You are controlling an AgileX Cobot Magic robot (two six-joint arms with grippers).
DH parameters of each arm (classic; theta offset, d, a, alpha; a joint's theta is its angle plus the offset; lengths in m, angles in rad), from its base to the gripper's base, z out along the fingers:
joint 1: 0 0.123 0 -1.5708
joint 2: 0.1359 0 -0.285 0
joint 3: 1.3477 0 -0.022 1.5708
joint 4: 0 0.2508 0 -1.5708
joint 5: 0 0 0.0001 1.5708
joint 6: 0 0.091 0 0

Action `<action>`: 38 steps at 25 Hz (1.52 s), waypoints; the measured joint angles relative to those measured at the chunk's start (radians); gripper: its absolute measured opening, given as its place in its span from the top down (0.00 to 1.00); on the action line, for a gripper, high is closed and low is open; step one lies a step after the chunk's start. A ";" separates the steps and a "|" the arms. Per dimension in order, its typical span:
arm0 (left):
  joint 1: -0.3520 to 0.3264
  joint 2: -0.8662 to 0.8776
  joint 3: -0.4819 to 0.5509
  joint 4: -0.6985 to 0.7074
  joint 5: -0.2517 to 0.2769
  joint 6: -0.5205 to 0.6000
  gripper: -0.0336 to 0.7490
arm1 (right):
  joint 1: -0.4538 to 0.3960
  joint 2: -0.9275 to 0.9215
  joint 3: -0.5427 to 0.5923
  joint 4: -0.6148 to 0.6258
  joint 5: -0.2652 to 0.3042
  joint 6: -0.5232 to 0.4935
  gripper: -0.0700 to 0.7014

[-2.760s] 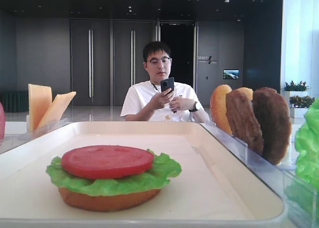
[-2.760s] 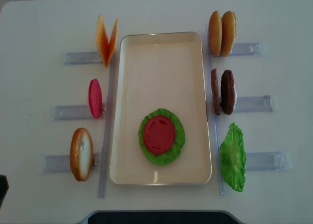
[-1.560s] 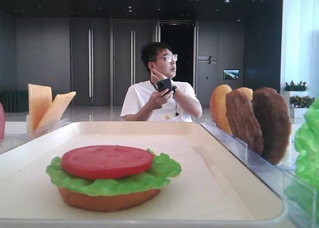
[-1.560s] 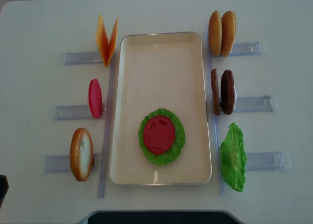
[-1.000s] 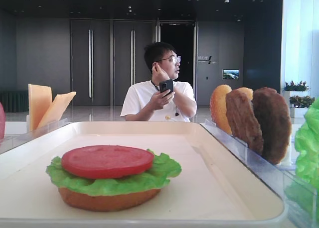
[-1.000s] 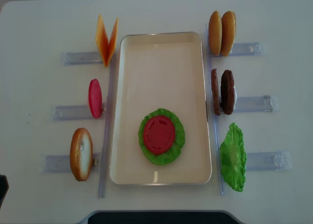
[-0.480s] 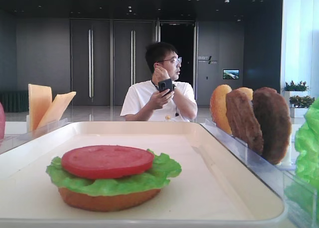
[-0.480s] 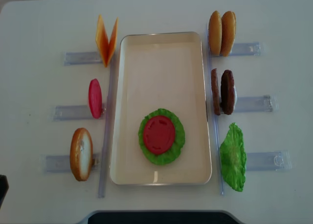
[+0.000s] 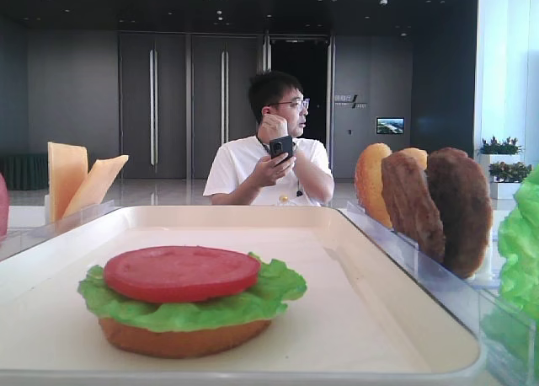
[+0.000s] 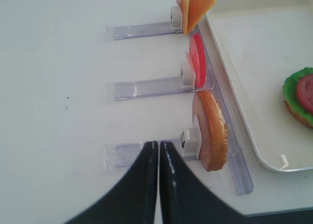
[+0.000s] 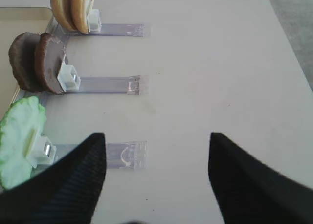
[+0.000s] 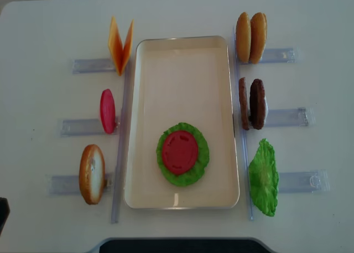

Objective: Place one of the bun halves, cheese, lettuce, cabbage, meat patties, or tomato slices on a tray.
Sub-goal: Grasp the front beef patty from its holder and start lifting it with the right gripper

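The cream tray (image 12: 182, 70) lies mid-table and carries a stack: a bun half (image 9: 181, 340) beneath lettuce (image 12: 200, 153), topped by a tomato slice (image 12: 180, 152). Standing in the right-hand racks are two bun halves (image 12: 250, 37), two meat patties (image 12: 251, 104) and a lettuce leaf (image 12: 263, 177). The left-hand racks hold cheese (image 12: 120, 43), a tomato slice (image 12: 107, 110) and a bun half (image 12: 92, 173). My right gripper (image 11: 156, 136) is open and empty over bare table right of the lettuce rack. My left gripper (image 10: 156, 145) is shut, empty, beside the left bun half (image 10: 211, 131).
Clear plastic racks (image 12: 287, 116) stick out from both long sides of the tray, with long clear rails (image 12: 119, 153) along it. A man with a phone (image 9: 269, 150) sits beyond the table's far edge. The near table edge (image 12: 177, 243) is close to the tray.
The man behind the table has turned his head and shifted his phone a little. Tray and food have not moved.
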 joint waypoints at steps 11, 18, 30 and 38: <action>0.000 0.000 0.000 0.000 0.000 -0.001 0.96 | 0.000 0.323 -0.030 0.000 -0.036 0.027 0.31; 0.000 0.000 0.000 0.000 -0.001 -0.001 0.96 | 0.000 0.630 -0.156 0.000 -0.065 0.041 0.23; 0.000 0.000 0.000 0.000 -0.001 -0.001 0.96 | 0.000 0.994 -0.380 0.000 -0.042 0.094 0.21; 0.000 0.000 0.000 0.000 -0.001 -0.001 0.96 | 0.000 1.143 -0.433 -0.009 -0.027 0.105 0.20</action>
